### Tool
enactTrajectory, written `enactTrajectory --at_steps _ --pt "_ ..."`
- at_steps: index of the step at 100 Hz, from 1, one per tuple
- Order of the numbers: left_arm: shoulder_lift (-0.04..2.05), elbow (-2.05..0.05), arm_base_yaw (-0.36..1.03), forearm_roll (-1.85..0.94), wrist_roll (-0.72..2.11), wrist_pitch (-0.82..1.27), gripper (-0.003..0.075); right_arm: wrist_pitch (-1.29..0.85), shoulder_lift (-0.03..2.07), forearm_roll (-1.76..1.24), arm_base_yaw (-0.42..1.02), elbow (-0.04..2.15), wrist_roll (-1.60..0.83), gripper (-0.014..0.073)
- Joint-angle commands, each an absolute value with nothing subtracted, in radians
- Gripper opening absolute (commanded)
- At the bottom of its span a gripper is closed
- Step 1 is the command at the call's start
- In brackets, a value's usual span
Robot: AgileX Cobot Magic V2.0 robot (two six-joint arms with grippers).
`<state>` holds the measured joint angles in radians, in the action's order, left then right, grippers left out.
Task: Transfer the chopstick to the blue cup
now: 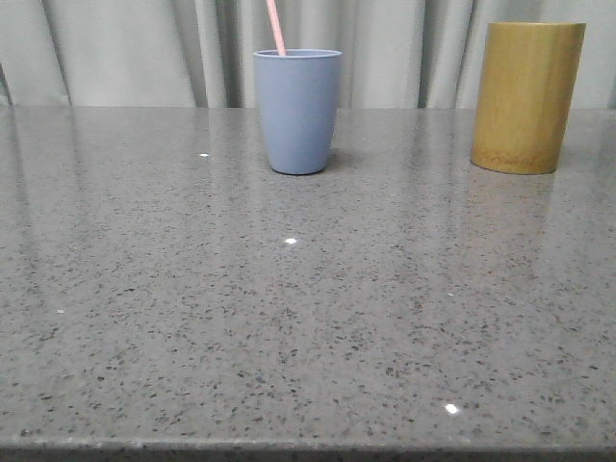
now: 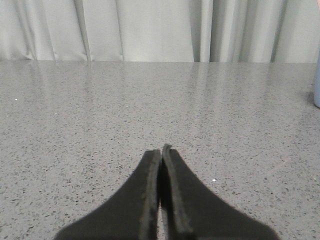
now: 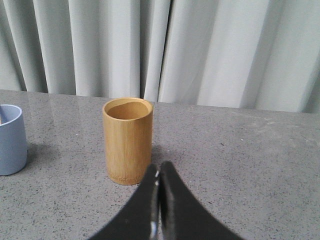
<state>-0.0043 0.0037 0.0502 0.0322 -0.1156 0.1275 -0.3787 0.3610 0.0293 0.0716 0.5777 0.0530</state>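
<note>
The blue cup (image 1: 297, 111) stands upright at the back middle of the grey table. A pale pink chopstick (image 1: 276, 27) stands in it, leaning left and running out of the top of the front view. The cup also shows in the right wrist view (image 3: 10, 140) and as a sliver in the left wrist view (image 2: 317, 90). My left gripper (image 2: 161, 150) is shut and empty, low over bare table, left of the cup. My right gripper (image 3: 159, 167) is shut and empty, well short of the bamboo holder (image 3: 128, 141). Neither gripper shows in the front view.
The yellow-brown bamboo holder (image 1: 526, 96) stands upright at the back right; its inside looks empty in the right wrist view. A pale curtain (image 1: 144, 48) hangs behind the speckled table (image 1: 308, 318).
</note>
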Motion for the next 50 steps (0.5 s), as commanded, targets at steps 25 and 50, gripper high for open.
enactTrajectory --at_steps 25,50 --pt "-0.04 0.011 0.043 0.024 -0.125 0.038 -0.0019 -0.047 0.312 0.042 0.067 0.418 0.045 -0.007" --pt "-0.04 0.011 0.043 0.024 -0.125 0.038 -0.0019 0.087 0.165 0.042 0.067 0.183 0.065 -0.007"
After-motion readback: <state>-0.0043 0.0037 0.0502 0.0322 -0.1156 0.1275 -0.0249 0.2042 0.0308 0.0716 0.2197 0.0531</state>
